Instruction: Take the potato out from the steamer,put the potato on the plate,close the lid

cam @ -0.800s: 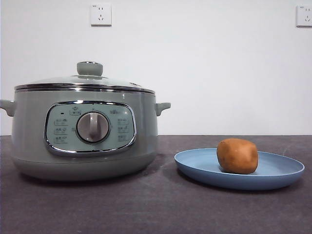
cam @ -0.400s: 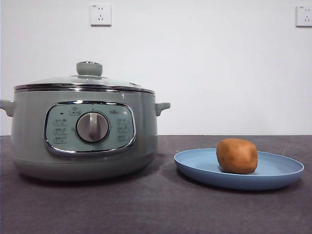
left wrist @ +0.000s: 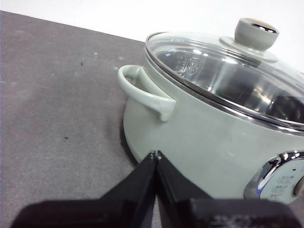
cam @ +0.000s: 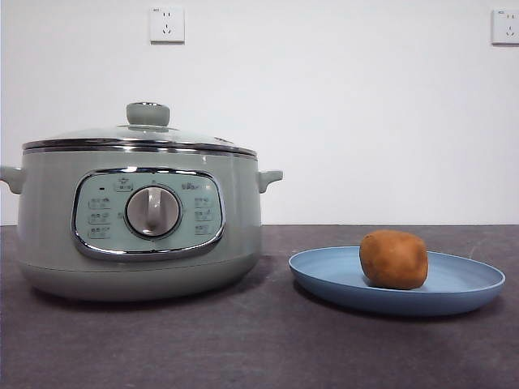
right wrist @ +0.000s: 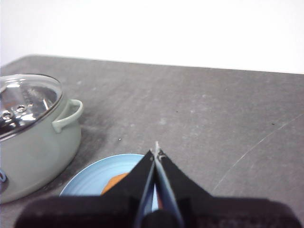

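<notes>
The sage-green steamer stands at the left of the table with the glass lid shut on it. The orange-brown potato lies on the light-blue plate at the right. Neither arm shows in the front view. My left gripper is shut and empty, just beside the steamer below its side handle; the lid shows there too. My right gripper is shut and empty, high up and short of the plate, and its jaws hide most of the potato.
The dark grey table runs to a white wall with two sockets. The steamer's front panel has a central dial. In the right wrist view the steamer stands beside the plate.
</notes>
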Action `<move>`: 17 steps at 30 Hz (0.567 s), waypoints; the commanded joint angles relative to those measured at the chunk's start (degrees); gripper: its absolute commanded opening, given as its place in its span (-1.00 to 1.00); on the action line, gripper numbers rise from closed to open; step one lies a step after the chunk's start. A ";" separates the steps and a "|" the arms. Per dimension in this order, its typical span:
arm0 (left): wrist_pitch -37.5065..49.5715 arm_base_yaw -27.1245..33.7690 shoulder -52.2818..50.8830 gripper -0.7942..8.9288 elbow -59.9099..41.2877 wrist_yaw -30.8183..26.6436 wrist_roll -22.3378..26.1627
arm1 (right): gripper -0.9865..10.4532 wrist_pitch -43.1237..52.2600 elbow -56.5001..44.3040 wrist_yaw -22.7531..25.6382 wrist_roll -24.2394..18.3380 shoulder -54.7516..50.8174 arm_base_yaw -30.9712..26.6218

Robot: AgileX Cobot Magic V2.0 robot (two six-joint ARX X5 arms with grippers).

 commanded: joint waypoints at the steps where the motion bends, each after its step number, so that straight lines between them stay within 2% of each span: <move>1: -0.79 0.15 -0.15 -0.84 -0.39 0.13 -0.13 | -0.83 4.92 -8.46 0.33 2.89 -5.75 -0.68; 7: -0.79 0.15 -0.15 -0.84 -0.39 0.13 -0.13 | -0.83 6.82 -18.25 1.44 4.00 -14.47 -1.27; 13: -0.79 0.15 -0.15 -0.84 -0.39 0.13 -0.13 | -0.83 6.80 -22.80 3.41 6.82 -20.70 -1.25; 17: -0.79 0.15 -0.15 -0.84 -0.39 0.13 -0.13 | -0.83 6.64 -24.70 3.45 6.99 -23.89 -1.25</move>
